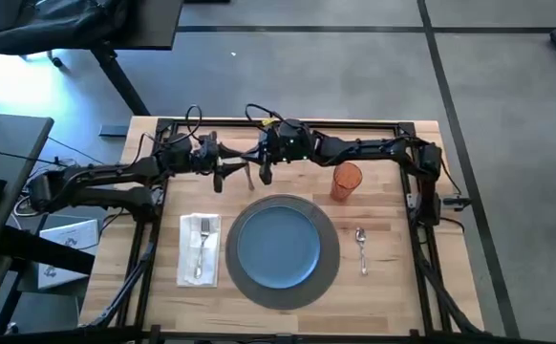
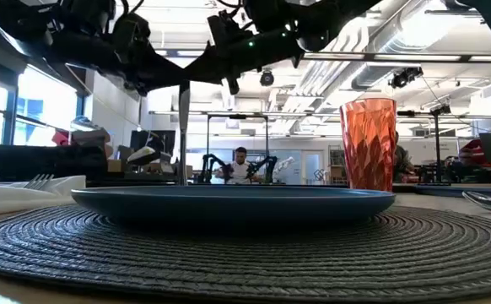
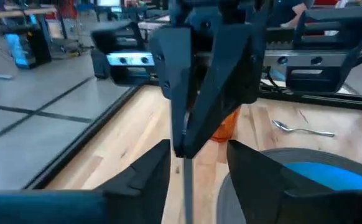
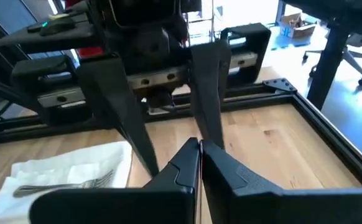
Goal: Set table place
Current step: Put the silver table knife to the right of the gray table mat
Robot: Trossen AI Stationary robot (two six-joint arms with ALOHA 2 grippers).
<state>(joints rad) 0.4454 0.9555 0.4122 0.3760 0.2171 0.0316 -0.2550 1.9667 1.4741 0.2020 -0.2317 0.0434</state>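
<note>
A table knife [image 2: 184,135] hangs upright over the table's far middle, beyond the round dark placemat [image 1: 328,277] that bears the blue plate [image 1: 278,244]. My right gripper [image 4: 199,146], reaching in from the table's right, is shut on the knife. My left gripper [image 3: 196,162] faces it from the left, open. Its two fingers stand on either side of the knife [image 3: 186,193] without touching it. The plate rests flat on the mat. My right gripper pinches the knife's upper part [image 4: 199,155] between its two fingers, which come level from the table's right. The knife hangs upright below the fingers, clear of the table. Whether the held end is handle or blade I cannot tell.
A white napkin [image 1: 200,250] with a fork on it lies left of the mat. A spoon [image 1: 361,247] lies to the mat's right, and an orange tumbler [image 1: 346,180] stands at the far right of the plate. Black frame rails [image 1: 288,122] run along the table's far edge.
</note>
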